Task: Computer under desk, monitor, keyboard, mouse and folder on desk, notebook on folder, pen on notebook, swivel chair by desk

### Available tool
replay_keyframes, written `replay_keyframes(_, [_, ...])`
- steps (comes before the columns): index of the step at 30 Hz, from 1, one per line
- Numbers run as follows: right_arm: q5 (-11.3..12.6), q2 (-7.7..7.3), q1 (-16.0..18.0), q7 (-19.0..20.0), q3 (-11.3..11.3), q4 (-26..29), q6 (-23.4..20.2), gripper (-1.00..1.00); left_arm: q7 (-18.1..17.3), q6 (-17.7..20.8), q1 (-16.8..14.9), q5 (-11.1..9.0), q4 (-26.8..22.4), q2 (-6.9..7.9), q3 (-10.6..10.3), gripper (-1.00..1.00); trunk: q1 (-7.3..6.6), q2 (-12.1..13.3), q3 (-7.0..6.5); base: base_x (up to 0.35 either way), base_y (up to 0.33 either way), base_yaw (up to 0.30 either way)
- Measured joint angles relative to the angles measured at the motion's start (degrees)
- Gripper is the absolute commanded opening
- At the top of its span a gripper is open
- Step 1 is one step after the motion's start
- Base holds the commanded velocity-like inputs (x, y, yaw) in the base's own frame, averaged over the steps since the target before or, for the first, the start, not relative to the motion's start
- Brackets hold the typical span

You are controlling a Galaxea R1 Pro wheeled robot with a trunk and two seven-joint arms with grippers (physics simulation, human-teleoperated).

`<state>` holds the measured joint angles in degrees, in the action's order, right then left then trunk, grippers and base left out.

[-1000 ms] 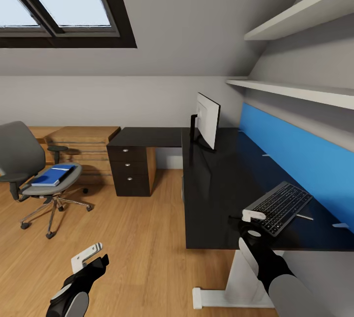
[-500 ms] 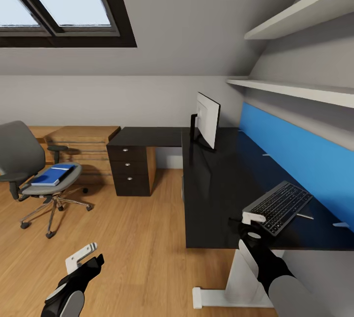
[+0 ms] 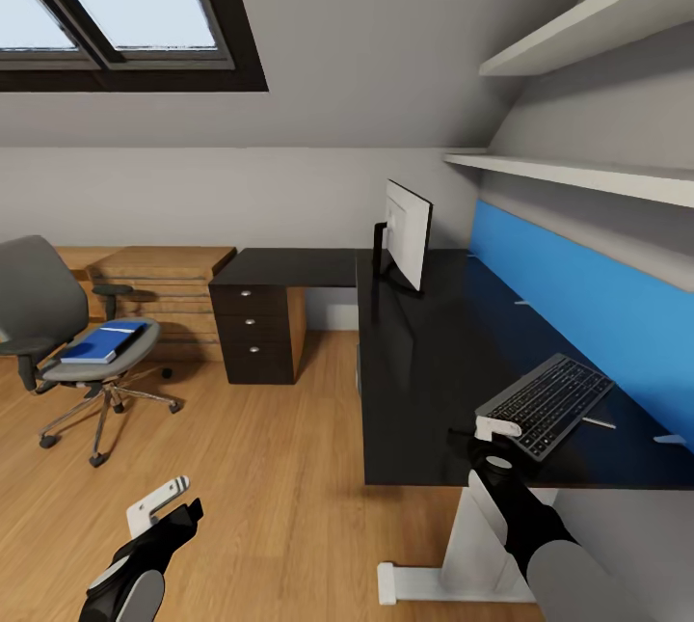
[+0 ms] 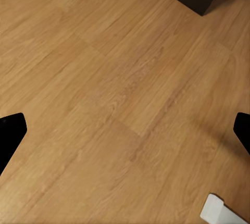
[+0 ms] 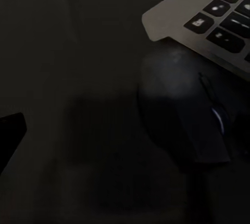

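The bench [image 3: 434, 362] is long and L-shaped, with a glossy black top, a bright blue back panel, white legs and a black three-drawer unit [image 3: 256, 333] under its far end. The monitor [image 3: 409, 234] stands upright near the inner corner of the bench, a wide thin screen seen almost edge-on, white at the back, on a slim dark stand. The keyboard [image 3: 547, 405] lies flat near the front end of the bench, close to the back panel, with a silver-grey frame and black keys. Just beside its near corner sits the mouse [image 5: 182, 114], a dark rounded shape almost lost against the black top.

The right claw [image 3: 497, 427] hangs over the bench at that keyboard corner, right above the mouse; whether its fingers are apart or together I cannot tell. The left claw [image 3: 162, 504] hangs low over the wooden floor [image 4: 120, 94], its dark fingertips [image 4: 10, 133] spread wide with nothing between them.

The swivel chair [image 3: 67, 333] stands well apart from the bench, grey with black armrests and a chrome star base. The folder [image 3: 101, 344], flat and bright blue, lies on its seat.
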<state>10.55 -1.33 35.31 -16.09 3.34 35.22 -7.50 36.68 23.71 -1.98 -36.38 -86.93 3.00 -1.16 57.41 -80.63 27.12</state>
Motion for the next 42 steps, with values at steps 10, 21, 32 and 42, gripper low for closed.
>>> replay_keyframes(10, [0.1, -0.18, 0.0, -1.1, -1.8, 0.0, 0.1, 1.0, 0.0, 0.0, 0.0, 0.0, 0.0, 0.01, 0.0, 1.0, 0.0, 0.0, 0.0, 0.0, 0.0, 0.0])
replay_keyframes(21, [0.2, -0.33, 0.0, -2.1, -3.2, 0.0, 0.3, 1.0, 0.0, 0.0, 0.0, 0.0, 0.0, 0.02, 0.0, 1.0, 0.0, 0.0, 0.0, 0.0, 0.0, 0.0])
replay_keyframes(32, [0.2, -0.33, 0.0, -2.1, -3.2, -0.1, 0.3, 1.0, 0.0, 0.0, 0.0, 0.0, 0.0, 0.02, 0.0, 1.0, 0.0, 0.0, 0.0, 0.0, 0.0, 0.0])
replay_keyframes(42, [0.1, -0.41, 0.1, -2.1, -3.2, -0.1, 0.3, 1.0, -0.1, 0.2, 0.0, 0.0, 0.0, 0.01, -0.3, 1.0, 0.0, 0.0, 0.0, 0.0, 0.0, 0.0])
